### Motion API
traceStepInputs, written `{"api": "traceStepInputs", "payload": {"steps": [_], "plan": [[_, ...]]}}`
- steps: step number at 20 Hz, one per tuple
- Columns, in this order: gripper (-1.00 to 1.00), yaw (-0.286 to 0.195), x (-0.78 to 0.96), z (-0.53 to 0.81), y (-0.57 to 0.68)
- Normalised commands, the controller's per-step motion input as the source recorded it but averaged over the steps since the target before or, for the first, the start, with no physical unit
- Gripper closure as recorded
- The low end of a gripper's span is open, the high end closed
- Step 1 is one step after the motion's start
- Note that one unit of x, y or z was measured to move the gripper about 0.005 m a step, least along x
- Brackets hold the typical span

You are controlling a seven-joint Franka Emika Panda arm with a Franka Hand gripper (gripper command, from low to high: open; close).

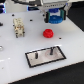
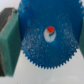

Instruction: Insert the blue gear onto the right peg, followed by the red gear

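- The tool (image 1: 53, 19) grips the blue gear (image 2: 47, 37) tight, up above the worktop (image 1: 15, 55).
- It could miss the right peg (image 1: 51, 50).
- It could bump the red gear (image 1: 48, 33).

lighting: bright, even, diffuse. white table (image 1: 12, 60) nearly blown out, little surface detail. shadows: soft, short; faint one under the red gear (image 1: 48, 33), thin ones beside the pegs on the plate (image 1: 46, 56). dark background along the top edge. exterior view: coarse, blocky, edges smeared. wrist view: blue gear (image 2: 50, 42) close, soft focus, teeth blurred; rim and corners mushy.
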Motion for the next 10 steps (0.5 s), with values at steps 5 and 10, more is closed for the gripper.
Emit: {"api": "traceStepInputs", "payload": {"steps": [5,10], "plan": [[1.0,0.0,0.87,0.33,-0.15],[1.0,0.0,0.87,0.21,-0.19]]}}
